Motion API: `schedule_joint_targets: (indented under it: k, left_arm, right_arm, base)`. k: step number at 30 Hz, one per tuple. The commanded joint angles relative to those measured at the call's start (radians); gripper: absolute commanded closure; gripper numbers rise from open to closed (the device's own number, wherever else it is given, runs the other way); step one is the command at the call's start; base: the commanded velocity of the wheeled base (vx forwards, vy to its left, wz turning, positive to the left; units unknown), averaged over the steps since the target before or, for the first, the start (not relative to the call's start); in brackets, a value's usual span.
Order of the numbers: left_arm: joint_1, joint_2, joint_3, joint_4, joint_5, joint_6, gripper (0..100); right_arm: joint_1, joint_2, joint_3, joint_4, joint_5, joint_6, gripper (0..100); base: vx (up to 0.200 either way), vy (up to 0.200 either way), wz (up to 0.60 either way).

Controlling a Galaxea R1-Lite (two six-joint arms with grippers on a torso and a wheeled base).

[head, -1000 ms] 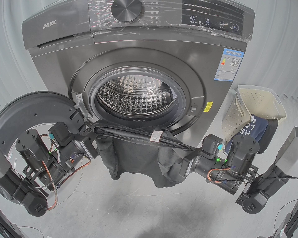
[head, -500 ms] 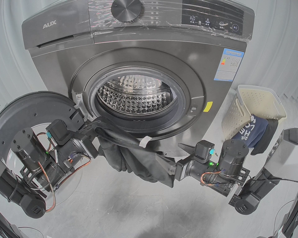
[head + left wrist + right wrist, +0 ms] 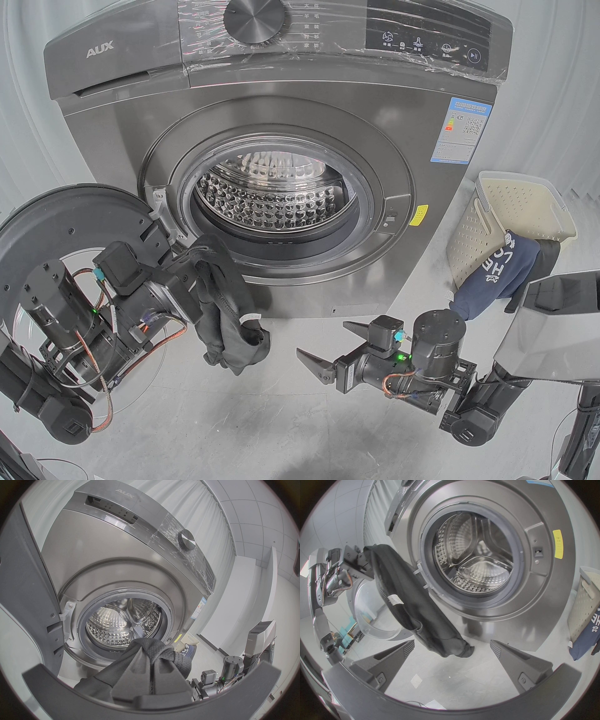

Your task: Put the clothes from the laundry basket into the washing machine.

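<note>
So far nothing is in the washing machine (image 3: pixel 119 131): its door (image 3: pixel 56 219) is swung wide open to the robot's left, and the drum (image 3: pixel 275 190) shows bare perforated metal, with no cloth that I can see.

One piece is on its way. The left gripper (image 3: pixel 190 265) has its fingers clamped on a black garment (image 3: pixel 228 312), which hangs in a limp bunch just below and to the left of the opening, between the door and the machine's front. The cloth is outside the rim, and its lower end dangles above the floor.

The right gripper (image 3: pixel 325 344) is spread wide with nothing between its fingers. It sits low in front of the machine, apart from the black garment and short of the laundry basket (image 3: pixel 531 187).

The basket leans against the machine's right side. A navy garment (image 3: pixel 503 269) with white lettering spills over its front edge, and a darker piece (image 3: pixel 550 256) sits next to it (whether more lies underneath I cannot tell).

I judge the task to be at an early stage. The held garment has yet to go through the opening, and at least two pieces remain at the basket.
</note>
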Motion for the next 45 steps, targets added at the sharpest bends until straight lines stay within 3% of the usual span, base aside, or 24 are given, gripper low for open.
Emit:
schedule_joint_targets:
  k: [1, 6, 14, 23, 39, 40, 45]
  left_arm:
    - [0.003, 0.005, -0.001, -0.001, 0.000, 0.000, 100]
    - [0.003, 0.005, -0.002, -0.001, 0.001, 0.000, 100]
    - [0.000, 0.005, -0.001, -0.001, 0.001, -0.002, 100]
    - [-0.002, 0.004, -0.001, -0.001, 0.001, 0.000, 100]
    - [-0.002, 0.002, -0.004, -0.001, -0.002, -0.002, 100]
    - [-0.002, 0.004, -0.004, -0.001, 0.000, -0.002, 100]
    - [-0.002, 0.004, -0.004, -0.001, -0.002, -0.003, 100]
  right_arm:
    - [0.028, 0.014, 0.001, -0.002, 0.019, 0.000, 0]
    - [0.072, 0.042, -0.001, -0.023, 0.039, 0.002, 0]
    - [0.078, 0.113, -0.056, -0.032, 0.056, 0.002, 0]
    - [0.077, 0.221, -0.240, -0.035, 0.054, 0.000, 0]
    - [0.066, 0.356, -0.441, -0.043, 0.053, 0.000, 0]
    - [0.069, 0.360, -0.453, -0.045, 0.054, 0.000, 100]
    - [0.077, 0.358, -0.476, -0.046, 0.054, 0.002, 100]
  base:
    - [0.000, 0.000, 0.00]
    - [0.000, 0.000, 0.00]
    - [0.000, 0.000, 0.00]
    - [0.000, 0.000, 0.00]
    - [0.000, 0.000, 0.00]
    - [0.000, 0.000, 0.00]
    - [0.000, 0.000, 0.00]
